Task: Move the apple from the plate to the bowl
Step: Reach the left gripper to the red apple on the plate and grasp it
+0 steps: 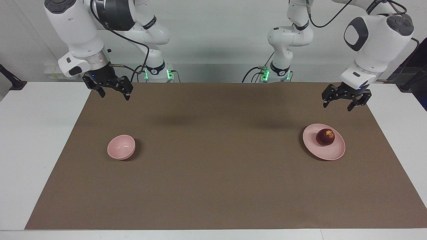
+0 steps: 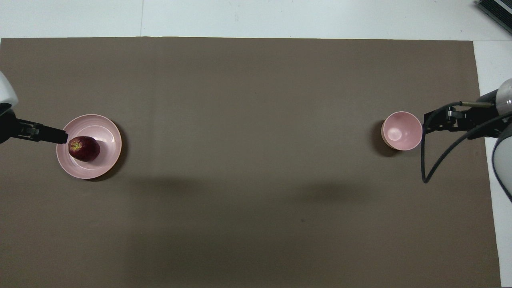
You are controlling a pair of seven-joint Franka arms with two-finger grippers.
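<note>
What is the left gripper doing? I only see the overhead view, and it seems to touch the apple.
Observer: In the facing view, the left gripper hangs high above the plate's edge, clear of the apple.
Operator: Are its fingers open?
Observer: Yes, spread apart and empty.
Operator: And the right gripper?
Observer: The right gripper waits open, raised above the mat, not touching the bowl.

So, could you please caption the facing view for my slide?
Apple on plate, bowl empty; left gripper and right gripper hang open.
</note>
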